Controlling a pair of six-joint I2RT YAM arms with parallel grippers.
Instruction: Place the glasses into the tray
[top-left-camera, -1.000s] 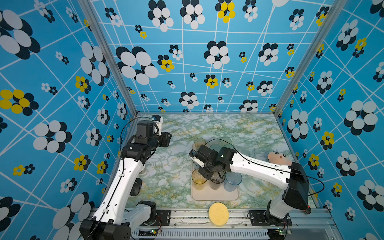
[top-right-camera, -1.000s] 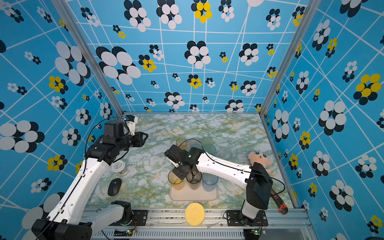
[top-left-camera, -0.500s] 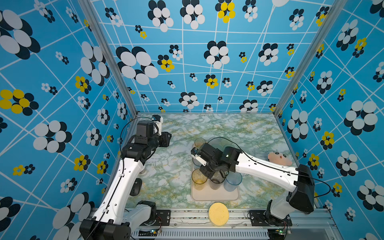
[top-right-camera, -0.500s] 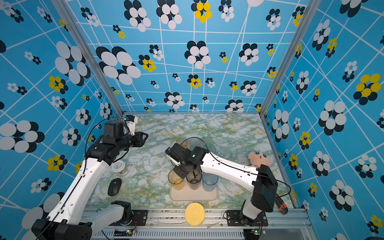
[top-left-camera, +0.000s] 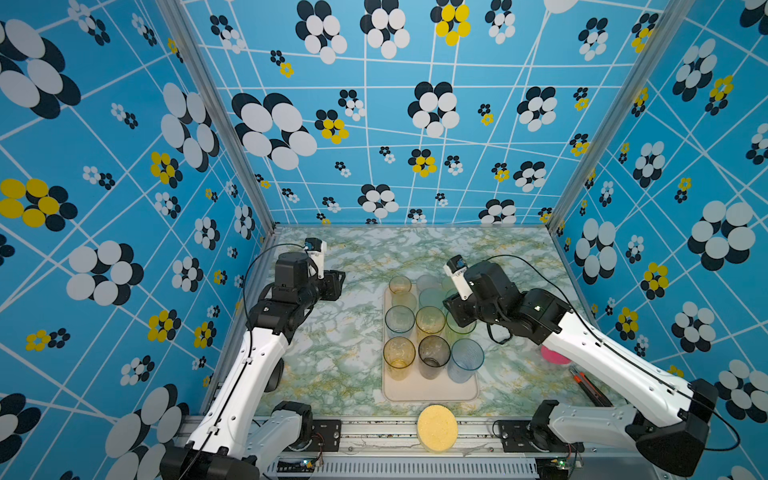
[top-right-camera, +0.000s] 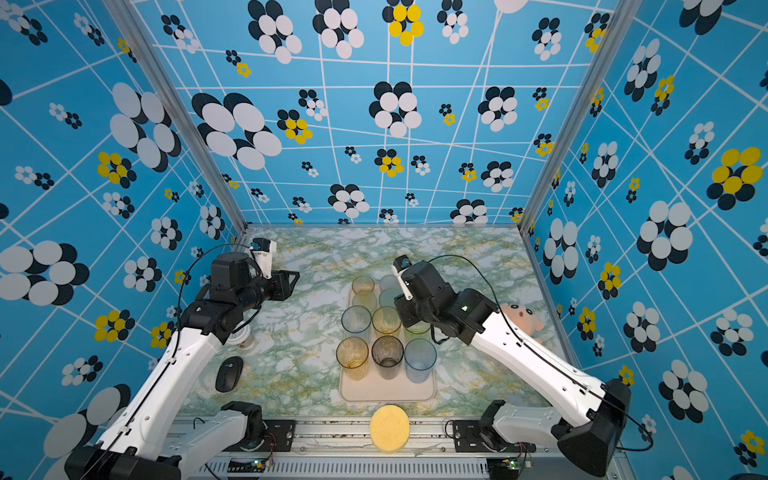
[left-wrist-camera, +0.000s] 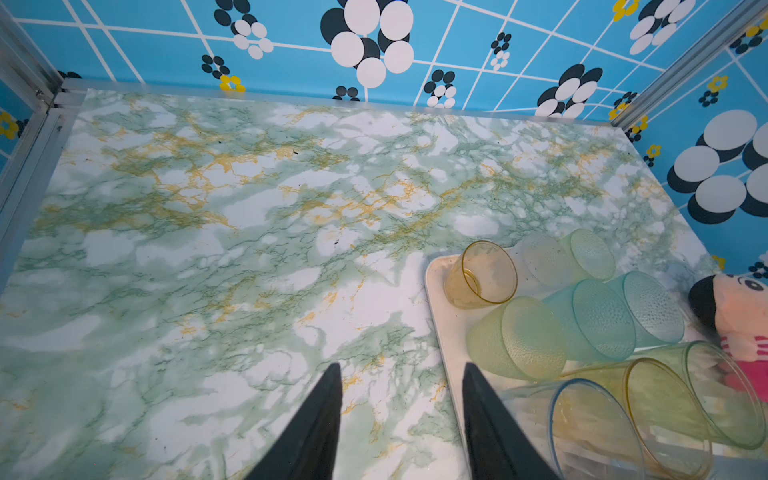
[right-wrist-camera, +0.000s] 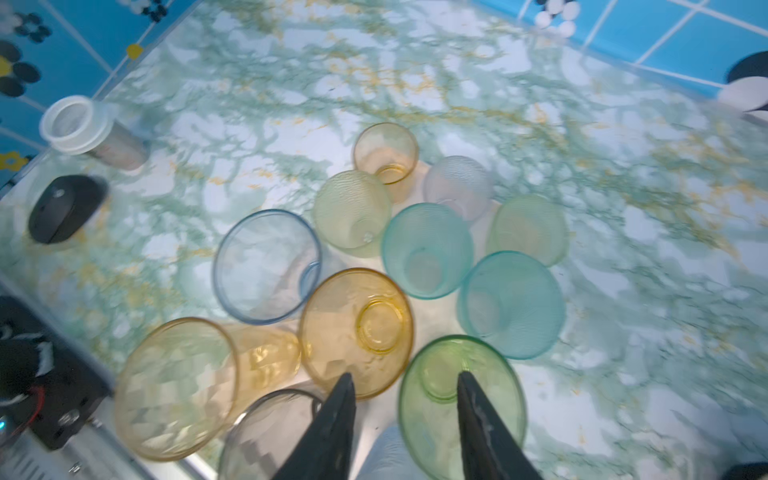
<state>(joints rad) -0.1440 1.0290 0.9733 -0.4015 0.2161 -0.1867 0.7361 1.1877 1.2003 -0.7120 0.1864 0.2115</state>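
The pale tray (top-left-camera: 430, 390) (top-right-camera: 386, 392) lies at the middle front of the table and holds several upright glasses. Its front row is amber (top-left-camera: 399, 357), smoky grey (top-left-camera: 434, 356) and pale blue (top-left-camera: 467, 359). My right gripper (right-wrist-camera: 403, 384) hangs open over the tray's right side. One finger is above the inside of a green glass (right-wrist-camera: 461, 399) and the other is outside its rim, touching neither. My left gripper (left-wrist-camera: 401, 368) stands open and empty over bare table, left of the tray's rim (left-wrist-camera: 440, 332).
A yellow sponge disc (top-left-camera: 437, 428) lies on the front rail. A pink plush toy (top-right-camera: 521, 318) sits by the right wall and an orange-handled tool (top-left-camera: 590, 386) lies under the right arm. A black mouse (top-right-camera: 228, 374) and a white-lidded jar (right-wrist-camera: 79, 124) sit at the left.
My right gripper has swung from the tray's left side to its right side and its jaws have opened. The left gripper's jaws have widened a little; that arm has stayed in place.
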